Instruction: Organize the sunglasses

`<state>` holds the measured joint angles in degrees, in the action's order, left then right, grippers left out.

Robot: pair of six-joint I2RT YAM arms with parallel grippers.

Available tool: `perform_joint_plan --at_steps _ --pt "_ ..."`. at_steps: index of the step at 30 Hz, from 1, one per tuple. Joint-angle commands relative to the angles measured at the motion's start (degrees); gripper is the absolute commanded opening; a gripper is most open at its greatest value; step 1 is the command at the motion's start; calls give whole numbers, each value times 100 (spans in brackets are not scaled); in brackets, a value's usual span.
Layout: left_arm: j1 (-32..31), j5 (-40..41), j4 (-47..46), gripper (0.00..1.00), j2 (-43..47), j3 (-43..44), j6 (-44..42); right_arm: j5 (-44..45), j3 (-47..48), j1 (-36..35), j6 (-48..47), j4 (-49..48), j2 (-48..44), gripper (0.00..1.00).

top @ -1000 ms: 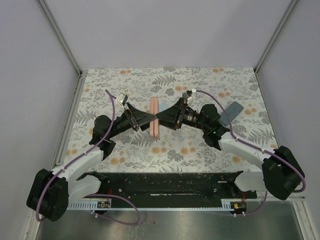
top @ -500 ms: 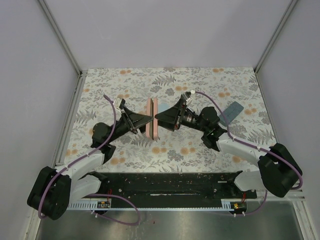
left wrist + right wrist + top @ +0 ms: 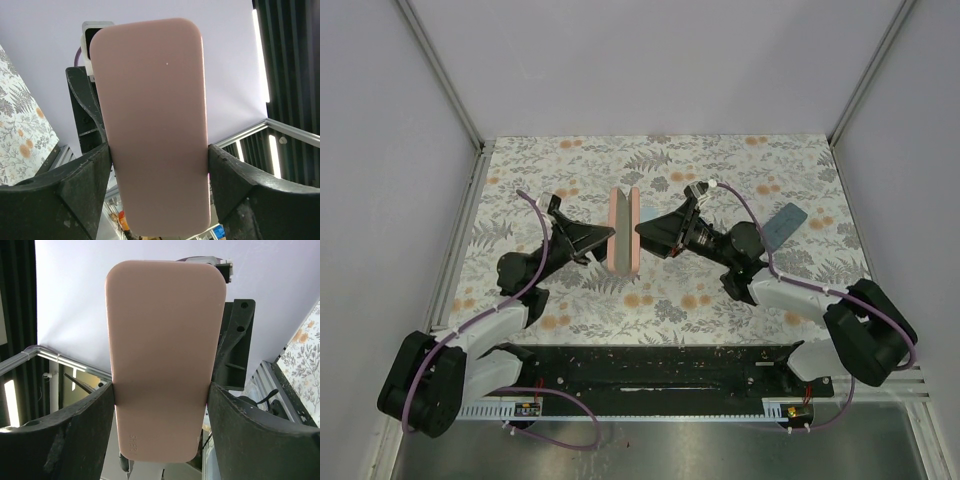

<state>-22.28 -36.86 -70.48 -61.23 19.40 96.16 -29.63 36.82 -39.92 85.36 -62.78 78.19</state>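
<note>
While you were watching, the pink case (image 3: 623,232) came open; a second ago it was one flat slab between the two grippers, and now its two halves lean apart like a book, with a grey strip showing in the gap. The left gripper (image 3: 608,240) has been closing in, and its jaws now press on both long sides of the left half. The right gripper (image 3: 642,237) has its jaws wide, but they hug both long sides of the right half too; so each one holds a half.

You cannot see the sunglasses in any view; they may sit in that grey gap, but you cannot tell. I think an open case means you can soon put a pair in or take one out.

The case is held up near the middle of the flowery table (image 3: 720,160), so you have open room in front and behind. The blue-grey case (image 3: 786,223) lies well apart, on the right by the right arm. The side rail (image 3: 470,240) is well apart too. The two grippers are nose to nose, so pull them apart gently.
</note>
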Motion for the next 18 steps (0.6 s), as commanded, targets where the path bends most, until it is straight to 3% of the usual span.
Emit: perform_joint_plan --at_steps 1,9,18 --pt "66 144 -1424 0 -55 47 342 168 9 20 402 -1595 222 52" --pt "136 162 -1732 0 -108 56 588 212 -8 37 587 -2422 521 51" --pt "216 381 -2497 0 -416 160 1028 150 238 55 569 -2423 434 52"
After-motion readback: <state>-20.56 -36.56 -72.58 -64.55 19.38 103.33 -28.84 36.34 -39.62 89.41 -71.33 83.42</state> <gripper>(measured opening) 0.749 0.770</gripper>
